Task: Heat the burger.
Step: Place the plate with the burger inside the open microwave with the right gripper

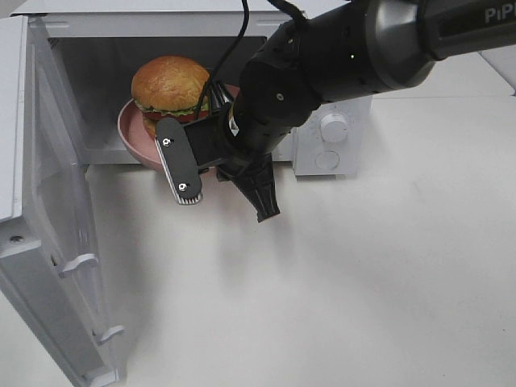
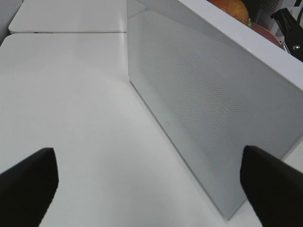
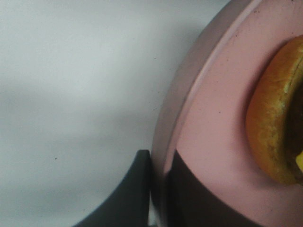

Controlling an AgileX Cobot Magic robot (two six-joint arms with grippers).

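Right end effector (image 3: pixel 158 198) clamps the pink plate (image 3: pixel 213 109) bearing the burger (image 1: pixel 169 85) at the open microwave (image 1: pixel 330 137) on a white table (image 1: pixel 363 282).

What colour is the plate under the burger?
The plate is pink, clearest in the right wrist view.

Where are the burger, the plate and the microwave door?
burger (image 1: pixel 171 81): high view, on its top bun.
plate (image 1: pixel 127 131): high view, on its bare left rim.
door (image 1: pixel 52 201): high view, on the inner face of the open door.
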